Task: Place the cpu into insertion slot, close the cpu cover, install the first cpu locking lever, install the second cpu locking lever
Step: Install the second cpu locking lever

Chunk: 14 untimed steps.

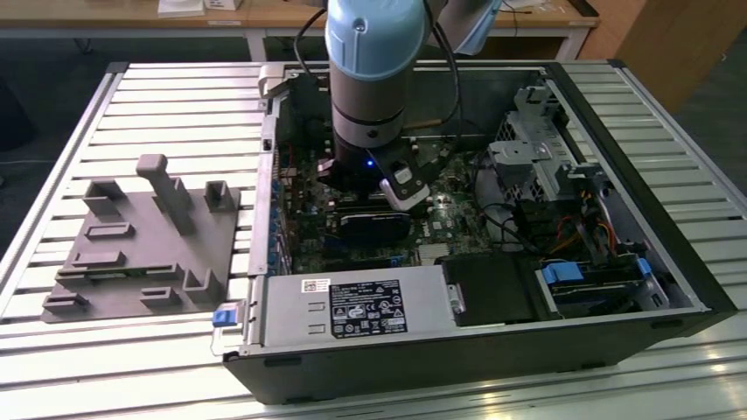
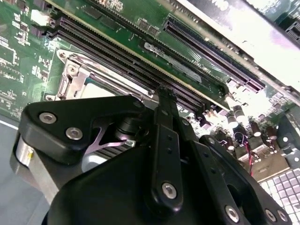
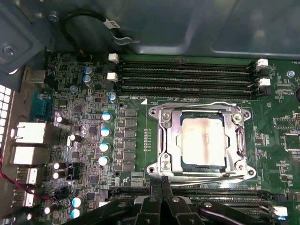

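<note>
In the first wrist view the cpu (image 3: 202,140) lies flat in the insertion slot (image 3: 156,169), its dull silver top showing through the window of the cpu cover (image 3: 167,140). The cover lies down over the chip. One thin wire locking lever (image 3: 201,105) runs along the socket side nearest the memory slots. A second lever (image 3: 211,176) runs along the opposite side. My gripper (image 3: 161,183) is shut, its black fingertips touching together right at that second side's corner. In the second wrist view the fingers (image 2: 166,108) rise beside the cover (image 2: 77,75). They do not pinch the wire.
The arm (image 1: 371,79) reaches down into an open computer case (image 1: 653,289) on a slatted table. Memory slots (image 3: 187,75) and capacitors (image 3: 105,136) flank the socket. Long card slots (image 2: 211,51) lie close by. A grey fixture (image 1: 140,236) sits at the exterior view's left.
</note>
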Tool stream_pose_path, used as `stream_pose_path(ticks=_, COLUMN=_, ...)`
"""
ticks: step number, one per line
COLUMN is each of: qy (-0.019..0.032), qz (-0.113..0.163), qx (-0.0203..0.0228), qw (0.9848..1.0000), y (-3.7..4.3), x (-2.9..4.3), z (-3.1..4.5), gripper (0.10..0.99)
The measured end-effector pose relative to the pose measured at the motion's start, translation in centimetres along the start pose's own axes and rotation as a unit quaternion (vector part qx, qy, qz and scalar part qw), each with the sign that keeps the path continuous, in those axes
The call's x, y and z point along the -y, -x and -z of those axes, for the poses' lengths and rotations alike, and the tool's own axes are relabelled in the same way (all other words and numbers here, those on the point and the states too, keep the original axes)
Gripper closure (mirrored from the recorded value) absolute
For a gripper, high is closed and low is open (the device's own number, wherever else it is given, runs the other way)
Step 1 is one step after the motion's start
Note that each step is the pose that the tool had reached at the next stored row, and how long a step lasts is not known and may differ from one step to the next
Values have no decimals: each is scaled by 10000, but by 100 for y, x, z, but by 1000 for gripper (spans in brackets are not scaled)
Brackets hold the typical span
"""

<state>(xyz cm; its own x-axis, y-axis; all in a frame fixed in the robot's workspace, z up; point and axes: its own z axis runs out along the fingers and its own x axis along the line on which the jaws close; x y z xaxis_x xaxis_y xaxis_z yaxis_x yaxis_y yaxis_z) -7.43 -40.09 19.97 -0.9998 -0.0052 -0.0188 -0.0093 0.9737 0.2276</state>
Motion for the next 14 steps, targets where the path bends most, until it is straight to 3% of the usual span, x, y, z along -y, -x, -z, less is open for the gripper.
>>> stream_pose_path(ticks=4, qy=51, qz=0, qx=5, qw=10000, y=-7, x=3, z=-15, gripper=980)
stream_pose_path(ticks=11, qy=74, qz=0, qx=7, qw=10000, y=-14, x=11, z=-43, gripper=980)
stream_pose_path(ticks=14, qy=123, qz=-1, qx=8, qw=9999, y=-15, x=11, z=-45, gripper=980)
